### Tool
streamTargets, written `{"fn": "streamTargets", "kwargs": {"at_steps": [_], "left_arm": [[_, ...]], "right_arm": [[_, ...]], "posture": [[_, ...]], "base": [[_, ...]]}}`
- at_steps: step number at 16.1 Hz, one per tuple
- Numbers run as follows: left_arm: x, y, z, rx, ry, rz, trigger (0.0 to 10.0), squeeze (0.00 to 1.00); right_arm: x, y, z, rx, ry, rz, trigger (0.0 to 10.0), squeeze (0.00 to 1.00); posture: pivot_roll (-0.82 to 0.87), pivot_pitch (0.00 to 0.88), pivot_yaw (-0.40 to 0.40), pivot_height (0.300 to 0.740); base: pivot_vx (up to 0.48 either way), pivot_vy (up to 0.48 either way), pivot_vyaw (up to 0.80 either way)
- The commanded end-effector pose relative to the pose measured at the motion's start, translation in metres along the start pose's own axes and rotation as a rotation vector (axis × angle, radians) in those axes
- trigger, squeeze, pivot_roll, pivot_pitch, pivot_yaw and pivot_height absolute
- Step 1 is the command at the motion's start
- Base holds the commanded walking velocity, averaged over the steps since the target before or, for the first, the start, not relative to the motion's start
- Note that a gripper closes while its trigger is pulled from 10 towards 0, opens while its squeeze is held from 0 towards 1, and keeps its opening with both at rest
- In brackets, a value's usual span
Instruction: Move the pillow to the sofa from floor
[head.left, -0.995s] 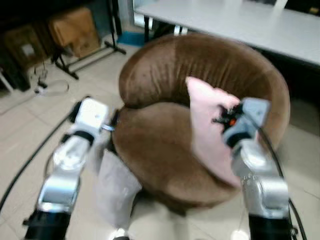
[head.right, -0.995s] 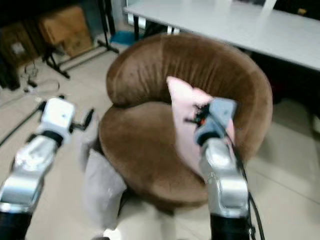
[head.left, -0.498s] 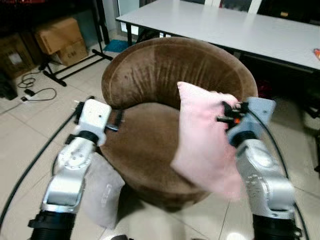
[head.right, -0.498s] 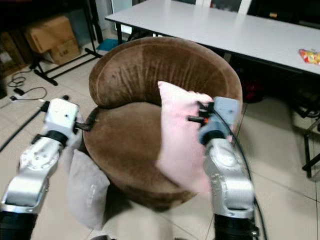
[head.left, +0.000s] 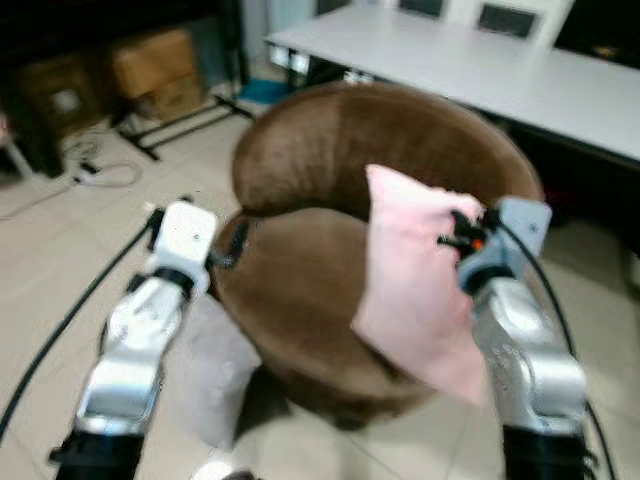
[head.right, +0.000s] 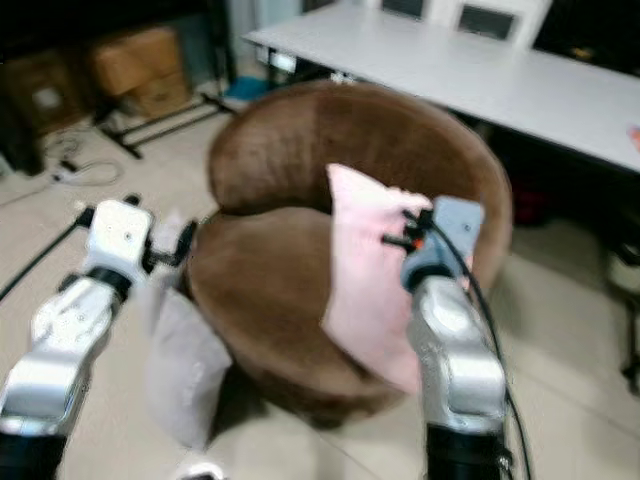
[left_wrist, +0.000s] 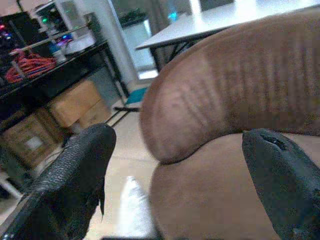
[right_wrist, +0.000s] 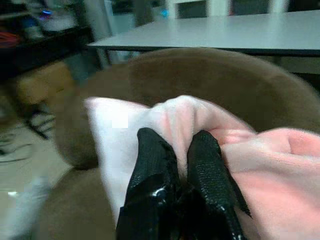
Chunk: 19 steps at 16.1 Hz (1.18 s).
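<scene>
A pink pillow (head.left: 412, 290) hangs over the right side of a round brown sofa chair (head.left: 330, 180). My right gripper (right_wrist: 181, 161) is shut on a pinched fold at the pillow's top edge, above the seat. My left gripper (left_wrist: 175, 165) stands open at the chair's left side, fingers (left_wrist: 80, 165) spread wide with nothing between them, pointing at the backrest and seat.
A grey pillow (head.left: 205, 375) leans on the floor against the chair's left front. A long white table (head.left: 470, 70) runs behind the chair. Cardboard boxes (head.left: 155, 70), a black stand and cables lie at the far left on the tiled floor.
The whole picture has shifted and blurred, so the camera has moved. The pink pillow stays gripped over the seat's right side; my left gripper stays open beside the chair.
</scene>
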<state>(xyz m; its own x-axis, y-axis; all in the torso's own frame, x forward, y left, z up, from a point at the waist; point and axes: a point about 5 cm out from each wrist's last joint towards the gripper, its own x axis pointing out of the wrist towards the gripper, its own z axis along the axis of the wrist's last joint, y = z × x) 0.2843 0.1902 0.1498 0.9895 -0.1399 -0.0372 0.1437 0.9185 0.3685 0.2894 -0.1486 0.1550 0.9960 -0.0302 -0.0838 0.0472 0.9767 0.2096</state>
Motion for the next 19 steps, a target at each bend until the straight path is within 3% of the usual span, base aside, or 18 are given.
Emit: {"fn": "streamTargets", "kwargs": {"at_steps": [1, 4, 7, 10, 16, 19], "left_arm": [[0.003, -0.006, 0.007, -0.007, -0.027, -0.029, 10.0, 0.08], [0.005, -0.010, 0.007, -0.009, -0.025, -0.043, 10.0, 0.08], [0.005, -0.010, 0.006, -0.008, -0.023, -0.046, 10.0, 0.08], [0.005, -0.010, 0.007, -0.005, -0.023, -0.045, 10.0, 0.07], [0.005, -0.012, 0.006, 0.003, -0.022, -0.039, 10.0, 0.06], [-0.001, -0.017, -0.002, 0.039, 0.019, -0.131, 10.0, 0.03]], "right_arm": [[0.001, -0.001, 0.018, -0.016, -0.084, 0.000, 10.0, 0.00], [0.002, -0.002, 0.019, -0.021, -0.078, -0.003, 10.0, 0.00], [0.003, -0.007, 0.016, -0.026, -0.057, -0.015, 10.0, 0.00], [0.004, 0.000, 0.021, -0.048, -0.083, 0.054, 10.0, 0.00], [0.003, 0.016, 0.013, -0.089, -0.031, 0.226, 10.0, 0.00], [0.006, 0.023, 0.017, -0.112, -0.019, 0.282, 10.0, 0.00]], "posture": [[-0.12, 0.000, -0.007, 0.740], [-0.12, 0.000, -0.003, 0.740], [-0.12, 0.000, -0.003, 0.740], [-0.12, 0.000, -0.002, 0.740], [-0.11, 0.000, -0.014, 0.740], [-0.11, 0.000, -0.014, 0.740]], "base": [[0.341, 0.000, 0.00], [0.337, 0.000, 0.00], [0.339, 0.000, -0.80], [0.336, 0.000, 0.00], [0.258, 0.000, 0.00], [0.000, 0.000, 0.00]]}}
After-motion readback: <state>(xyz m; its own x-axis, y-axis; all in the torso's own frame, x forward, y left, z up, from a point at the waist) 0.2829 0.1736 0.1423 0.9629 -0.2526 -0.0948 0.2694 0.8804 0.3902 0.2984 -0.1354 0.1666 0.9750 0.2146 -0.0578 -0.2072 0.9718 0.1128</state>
